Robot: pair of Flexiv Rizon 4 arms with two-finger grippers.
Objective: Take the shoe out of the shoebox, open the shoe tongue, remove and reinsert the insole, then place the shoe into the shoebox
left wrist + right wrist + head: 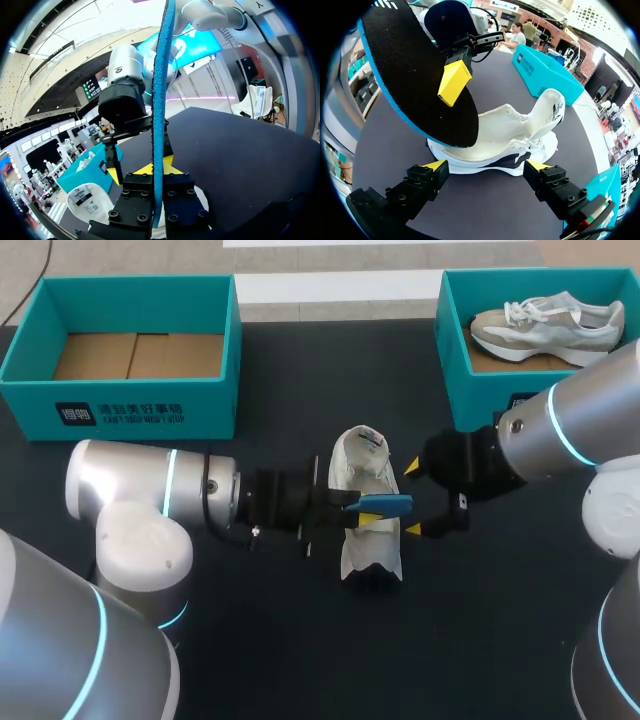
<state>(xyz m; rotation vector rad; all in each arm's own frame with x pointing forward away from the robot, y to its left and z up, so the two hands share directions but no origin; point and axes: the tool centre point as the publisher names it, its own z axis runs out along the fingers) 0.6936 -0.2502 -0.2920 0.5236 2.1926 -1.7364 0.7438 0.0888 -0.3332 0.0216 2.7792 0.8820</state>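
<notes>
A white shoe [368, 558] lies on the dark bench [300, 660] at the centre, with its tongue pulled up and its mouth open. The left end effector [365, 512] comes in from the left and is clamped on the insole [388, 504], which has a blue rim and a dark underside. It holds the insole on edge just above the shoe. The right end effector [415, 499] waits just right of the shoe with its fingers spread wide, gripping nothing and apparently not touching the shoe. An empty teal box [120, 405] stands far left. A second box [480, 380] far right holds another shoe [545, 325]. The insole looks to be out and due to go back in, and several things could go wrong there. Nothing steadies the shoe, so pressing the insole into the mouth may slide or tip it on the smooth bench. The insole is thin and gripped at only one spot. It could bend, twist in the grip, or catch on the collar or tongue and wedge crooked rather than lie flat. The raised tongue might also sag back and block the opening. With both end effectors so near each other, a small misjudged move could knock them together.
</notes>
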